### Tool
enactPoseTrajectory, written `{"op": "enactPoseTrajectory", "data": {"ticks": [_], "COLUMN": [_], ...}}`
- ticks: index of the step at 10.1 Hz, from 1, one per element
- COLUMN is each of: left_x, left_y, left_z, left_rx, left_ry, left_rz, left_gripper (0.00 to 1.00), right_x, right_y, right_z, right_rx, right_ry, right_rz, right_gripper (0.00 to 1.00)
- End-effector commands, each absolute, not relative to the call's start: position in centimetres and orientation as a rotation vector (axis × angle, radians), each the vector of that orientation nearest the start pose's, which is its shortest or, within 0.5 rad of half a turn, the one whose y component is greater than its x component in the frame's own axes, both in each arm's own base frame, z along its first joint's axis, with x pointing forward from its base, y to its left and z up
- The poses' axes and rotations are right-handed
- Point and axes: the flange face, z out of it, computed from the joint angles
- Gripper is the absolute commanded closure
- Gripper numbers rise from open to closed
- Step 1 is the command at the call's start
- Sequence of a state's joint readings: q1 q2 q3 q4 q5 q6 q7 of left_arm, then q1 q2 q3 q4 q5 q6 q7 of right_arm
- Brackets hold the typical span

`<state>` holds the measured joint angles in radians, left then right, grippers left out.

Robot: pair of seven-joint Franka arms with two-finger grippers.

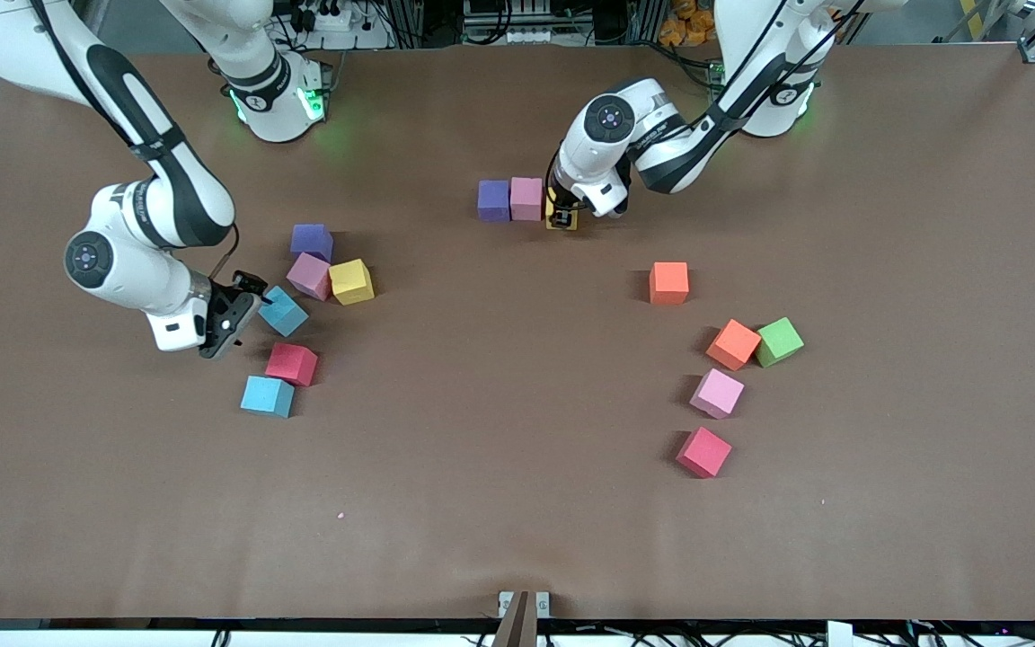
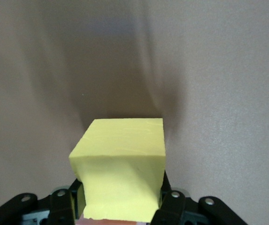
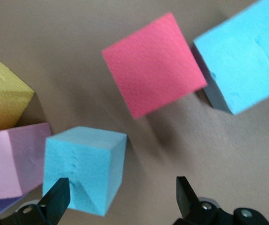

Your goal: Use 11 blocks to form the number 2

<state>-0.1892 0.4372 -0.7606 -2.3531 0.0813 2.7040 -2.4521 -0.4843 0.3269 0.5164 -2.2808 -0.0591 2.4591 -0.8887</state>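
My left gripper point(image 1: 564, 214) is shut on a yellow block point(image 1: 551, 222), low over the table and right beside a pink block point(image 1: 526, 198) that touches a purple block point(image 1: 493, 199); together they make a short row. In the left wrist view the yellow block point(image 2: 120, 164) fills the gap between the fingers point(image 2: 165, 194). My right gripper point(image 1: 246, 313) is open and low beside a light blue block point(image 1: 284, 311). In the right wrist view that light blue block point(image 3: 85, 166) lies against one finger point(image 3: 57, 197), with bare table toward the other.
Around the right gripper lie purple point(image 1: 312, 241), pink point(image 1: 309, 275), yellow point(image 1: 351, 281), red point(image 1: 292, 364) and blue point(image 1: 267, 395) cubes. Toward the left arm's end lie two orange cubes point(image 1: 668, 282) point(image 1: 733, 344), a green cube point(image 1: 779, 341), a pink one point(image 1: 717, 393) and a red one point(image 1: 703, 451).
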Motion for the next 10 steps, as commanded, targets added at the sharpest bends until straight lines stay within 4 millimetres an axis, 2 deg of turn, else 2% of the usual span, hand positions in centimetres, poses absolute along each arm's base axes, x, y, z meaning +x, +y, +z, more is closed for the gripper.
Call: {"op": "enactPoseTrajectory", "data": {"ticks": [1, 4, 6, 7, 8, 10], "left_x": [27.9, 27.4, 27.2, 27.1, 27.1, 26.9], "left_y": [-43.4, -43.7, -43.7, -43.7, -43.7, -43.9], "left_z": [20.1, 20.1, 19.8, 19.6, 19.4, 19.8], "left_rx": [-2.294, -2.305, -2.307, -2.31, -2.313, -2.332], "left_ry": [-2.127, -2.117, -2.104, -2.093, -2.085, -2.073], "left_rz": [0.443, 0.451, 0.456, 0.46, 0.461, 0.457], "left_gripper": [0.68, 0.68, 0.67, 0.54, 0.01, 0.0], "right_x": [51.8, 50.1, 49.9, 49.9, 49.7, 49.6], "right_y": [4.3, 6.6, 6.8, 6.7, 6.5, 5.6], "right_z": [22.4, 20.7, 20.5, 20.5, 20.4, 20.3], "right_rx": [-2.665, -2.669, -2.672, -2.673, -2.673, -2.675], "right_ry": [-1.348, -1.384, -1.373, -1.373, -1.369, -1.356], "right_rz": [0.063, -0.023, -0.019, -0.016, -0.007, 0.007], "right_gripper": [0.0, 0.0, 0.0, 0.0, 0.0, 0.0]}}
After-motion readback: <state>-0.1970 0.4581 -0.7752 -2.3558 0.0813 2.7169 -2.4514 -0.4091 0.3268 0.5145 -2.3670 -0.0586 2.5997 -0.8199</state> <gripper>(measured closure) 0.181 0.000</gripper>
